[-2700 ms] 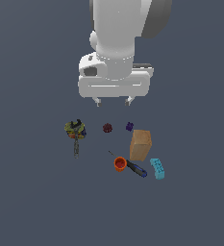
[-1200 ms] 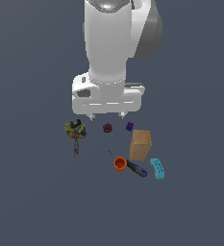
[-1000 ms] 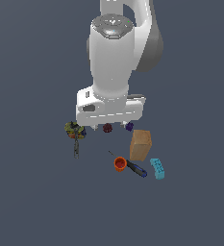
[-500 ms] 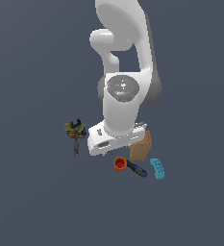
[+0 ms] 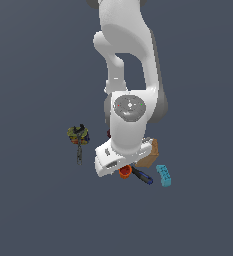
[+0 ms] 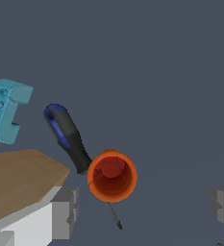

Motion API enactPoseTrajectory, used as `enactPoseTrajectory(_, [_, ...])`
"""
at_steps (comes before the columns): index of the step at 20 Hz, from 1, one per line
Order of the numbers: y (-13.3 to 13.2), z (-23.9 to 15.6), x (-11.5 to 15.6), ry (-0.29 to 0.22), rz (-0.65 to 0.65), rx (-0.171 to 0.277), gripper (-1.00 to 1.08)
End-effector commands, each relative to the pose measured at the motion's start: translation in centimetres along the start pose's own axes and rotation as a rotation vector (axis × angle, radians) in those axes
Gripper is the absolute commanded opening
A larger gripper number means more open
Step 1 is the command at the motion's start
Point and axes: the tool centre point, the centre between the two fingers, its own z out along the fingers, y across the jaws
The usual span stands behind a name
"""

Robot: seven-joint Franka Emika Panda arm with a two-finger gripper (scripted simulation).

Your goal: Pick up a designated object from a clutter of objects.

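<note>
The designated object, a small orange-red cup [image 6: 112,175], stands upright with its round rim facing the wrist camera. It rests beside a blue-handled screwdriver [image 6: 68,137]. My gripper [image 6: 144,209] is open. The cup lies between the grey fingertips [image 6: 65,211], closer to that one than to the other, and nothing touches it. In the exterior view the white hand [image 5: 110,160] hangs low over the clutter of objects and covers part of the cup [image 5: 125,172].
A tan box [image 6: 17,178] sits close beside one finger, and a cyan toy brick [image 6: 3,109] lies beyond it. In the exterior view the brick [image 5: 163,175] and box [image 5: 149,154] are right of the cup, and a yellow-black tool [image 5: 78,135] lies apart at the left.
The arm has swung down from high above the clutter to just over the cup. The hand now hides almost all of the small lumps and part of the box. The objects have not moved.
</note>
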Motion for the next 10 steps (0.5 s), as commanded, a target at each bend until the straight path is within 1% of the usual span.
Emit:
enactPoseTrajectory(1, [-1.7,4.0,-1.3,-0.053,-0.027,0.029,1.0])
enactPoseTrajectory(5, [-1.8,4.5,-1.3,-0.053,-0.034,0.03,1.0])
enactPoseTrajectory(6, [0.4,0.0,0.8,0.023,-0.013,-0.007,1.0])
enactPoseTrajectory(10, [0.2,0.7,0.7,0.017,-0.014,-0.004,1.0])
